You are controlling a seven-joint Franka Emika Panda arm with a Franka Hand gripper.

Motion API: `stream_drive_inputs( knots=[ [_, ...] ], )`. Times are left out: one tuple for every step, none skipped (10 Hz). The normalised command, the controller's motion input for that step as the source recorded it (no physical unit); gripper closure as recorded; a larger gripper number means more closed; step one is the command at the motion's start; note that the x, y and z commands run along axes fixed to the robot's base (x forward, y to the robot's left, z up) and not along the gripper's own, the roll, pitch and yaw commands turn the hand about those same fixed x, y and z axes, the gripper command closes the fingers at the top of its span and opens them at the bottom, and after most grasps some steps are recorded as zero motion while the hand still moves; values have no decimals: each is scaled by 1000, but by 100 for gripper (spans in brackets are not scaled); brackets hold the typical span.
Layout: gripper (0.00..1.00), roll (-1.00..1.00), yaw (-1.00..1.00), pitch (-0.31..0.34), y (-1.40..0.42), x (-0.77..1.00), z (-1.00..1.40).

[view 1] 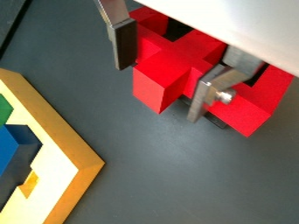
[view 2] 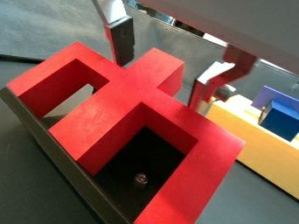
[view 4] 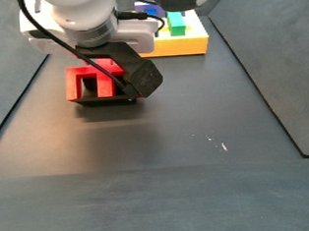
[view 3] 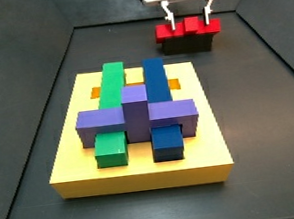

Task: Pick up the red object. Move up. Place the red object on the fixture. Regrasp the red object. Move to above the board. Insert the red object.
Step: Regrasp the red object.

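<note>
1. The gripper (view 1: pixel 163 79) is directly above the fixture (view 3: pixel 187 44), with its two silver fingers (view 1: pixel 121 39) lowered on either side of the middle prong of the red object (view 1: pixel 176 83).
2. In both wrist views there is a small gap between each finger and the prong, so the gripper appears spread open and not grasping the red object (view 2: pixel 122 109); the pads are only very close to it.
3. The red object (view 3: pixel 187 27) sits on the fixture, with its three prongs pointing down, as a side view shows. In a side view it is seen inside the dark holder (view 4: pixel 106 99), partly hidden by the black camera body on the wrist.
4. The board (view 3: pixel 147 172) lies on the dark floor, well apart from the fixture. It carries green (view 3: pixel 109 116), blue (view 3: pixel 161 105) and purple (view 3: pixel 137 116) blocks.
5. A yellow corner of the board (view 1: pixel 65 144) shows near the fixture in a wrist view.
</note>
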Motion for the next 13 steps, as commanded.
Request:
stream_drive_inputs(
  knots=[
    [0, 0, 0, 0, 0, -23, 0],
    [0, 343, 0, 0, -83, 0, 129],
    [0, 554, 0, 0, -169, -40, 120],
    [0, 651, 49, 11, -106, 49, 43],
    [0, 529, 54, -57, -91, 0, 0],
    [0, 594, 49, -46, -91, 0, 9],
    [0, 640, 57, -89, -77, 0, 26],
    [0, 640, 103, -191, -29, -143, 97],
    [0, 720, 74, -9, -49, 0, 240],
    [0, 731, 40, 0, -20, 0, 337],
    [0, 740, 49, 20, -14, 57, 429],
    [0, 874, 31, 80, -60, 9, 400],
    [0, 1000, 0, 229, -43, 0, 249]
  ],
)
